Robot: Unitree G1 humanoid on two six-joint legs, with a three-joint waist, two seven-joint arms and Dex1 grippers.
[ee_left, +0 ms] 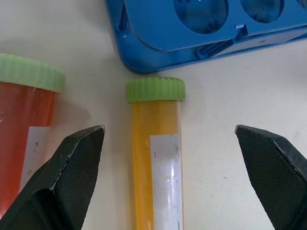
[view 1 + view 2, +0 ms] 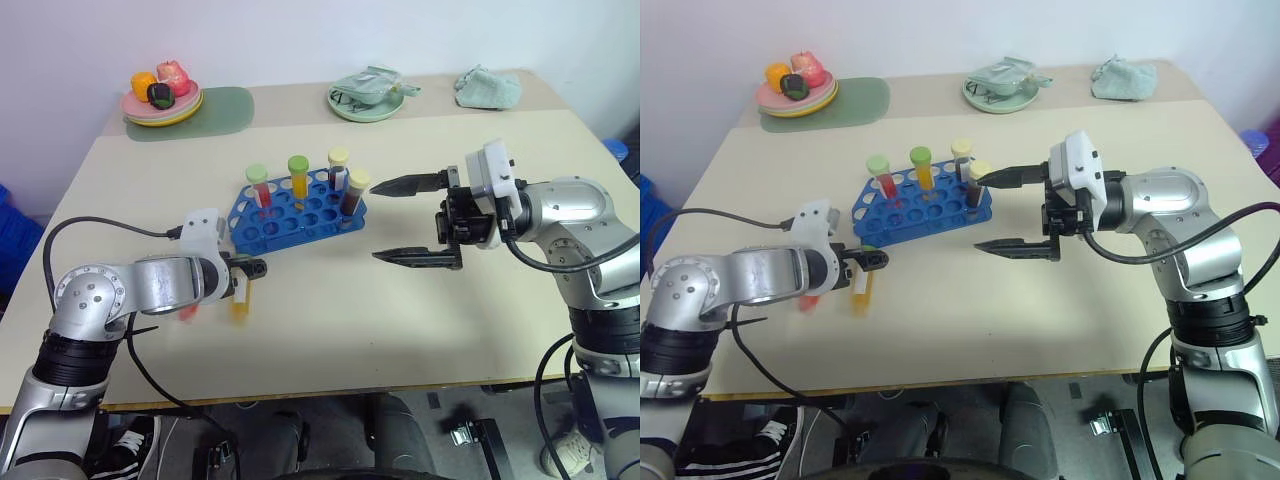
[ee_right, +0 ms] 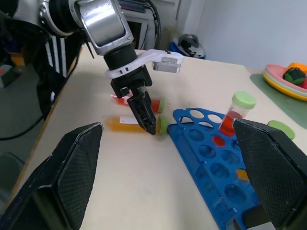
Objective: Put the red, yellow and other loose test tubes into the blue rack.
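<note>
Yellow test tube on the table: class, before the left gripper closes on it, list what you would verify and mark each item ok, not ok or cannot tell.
1. Left gripper open: ok, fingers spread wide.
2. Yellow test tube between the fingers: ok, it lies lengthwise in the gap, green cap toward the blue rack.
3. Red test tube clear of the grasp: not ok, it lies close beside one finger.
4. Free holes in the rack: ok, several front holes are empty.
5. Right gripper out of the way: ok, open and held above the table beside the rack.
6. Cap tight on the yellow tube: cannot tell.
</note>
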